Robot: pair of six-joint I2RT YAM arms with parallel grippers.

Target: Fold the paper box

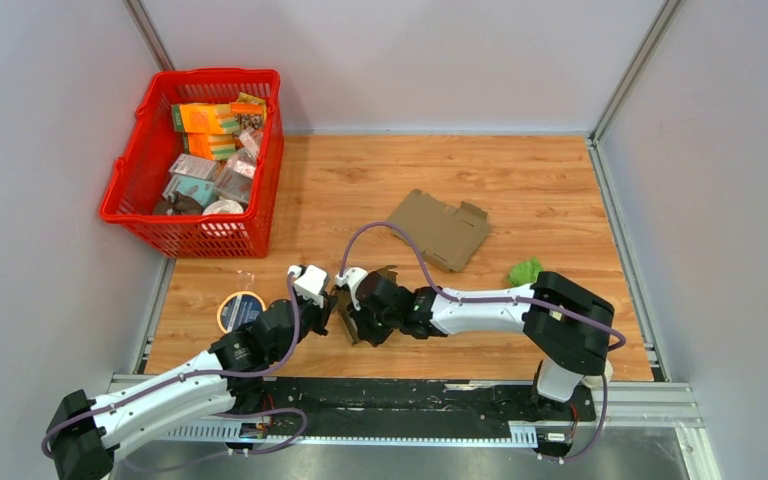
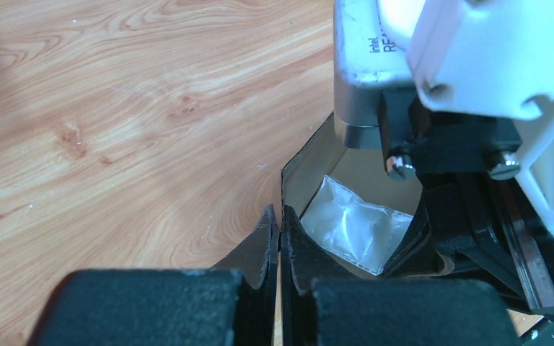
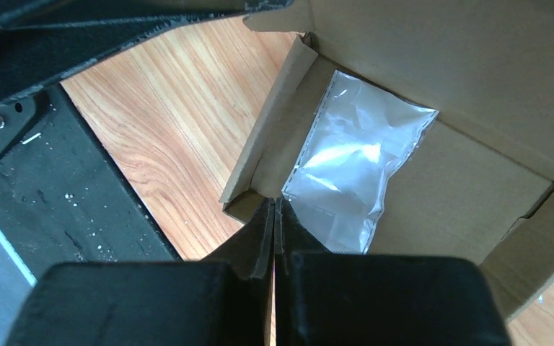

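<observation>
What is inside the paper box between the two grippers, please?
A clear plastic pouch lies on the floor of the paper box. The right gripper covers its near end, and its contents cannot be made out.

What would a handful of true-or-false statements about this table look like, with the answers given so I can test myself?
1. A clear plastic bag lies inside the paper box. True.
2. The red basket is empty. False: it holds many packets.
3. The left end effector and the right end effector are both closed, the left one pinching a wall of the paper box. True.
4. The flat cardboard sheet lies inside the red basket. False: it lies on the table, to the right of the basket and apart from it.
</observation>
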